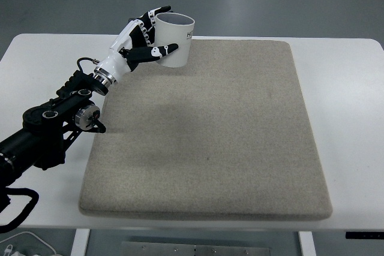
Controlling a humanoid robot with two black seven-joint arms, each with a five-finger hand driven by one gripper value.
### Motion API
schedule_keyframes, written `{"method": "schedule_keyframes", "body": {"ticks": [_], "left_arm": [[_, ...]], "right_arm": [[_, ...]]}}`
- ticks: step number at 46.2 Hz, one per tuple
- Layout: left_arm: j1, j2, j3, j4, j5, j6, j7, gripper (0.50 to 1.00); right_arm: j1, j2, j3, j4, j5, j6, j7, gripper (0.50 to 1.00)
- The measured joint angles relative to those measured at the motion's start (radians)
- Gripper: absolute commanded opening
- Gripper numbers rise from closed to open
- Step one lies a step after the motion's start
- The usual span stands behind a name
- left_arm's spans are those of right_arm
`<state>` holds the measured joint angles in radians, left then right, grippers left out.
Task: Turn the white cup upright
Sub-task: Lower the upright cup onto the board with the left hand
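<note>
The white cup (176, 40) has its left wall hidden behind the left hand (143, 41), whose fingers curl around it in a grasp. The arm reaches in diagonally from the near left. At the far-left corner of the beige mat (204, 130) on the worktop (345, 106), the cup seems upright, mouth upward, axis roughly vertical.

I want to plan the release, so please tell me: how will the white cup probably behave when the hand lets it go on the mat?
The white cup looks rigid and probably light, since the left hand holds it with only fingers around its wall. The beige mat looks coarse, so sliding seems unlikely. Its round wall could roll if it tips.
</note>
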<state>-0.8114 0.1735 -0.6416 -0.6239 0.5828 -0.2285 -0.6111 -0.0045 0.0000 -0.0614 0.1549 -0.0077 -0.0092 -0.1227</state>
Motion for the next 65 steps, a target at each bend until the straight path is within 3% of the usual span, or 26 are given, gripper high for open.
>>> {"method": "schedule_keyframes", "body": {"ticks": [24,65], "left_arm": [[-0.001,-0.004,0.019,0.035,0.091,0.045,0.0,0.5],[0.057,-0.003,0.075,0.033,0.103,0.044,0.0,0.5]], "right_arm": [[0.0,0.0,0.005,0.0,0.0,0.003,0.0,0.93],[0.0,0.0,0.005,0.0,0.0,0.006,0.0,0.93]]}}
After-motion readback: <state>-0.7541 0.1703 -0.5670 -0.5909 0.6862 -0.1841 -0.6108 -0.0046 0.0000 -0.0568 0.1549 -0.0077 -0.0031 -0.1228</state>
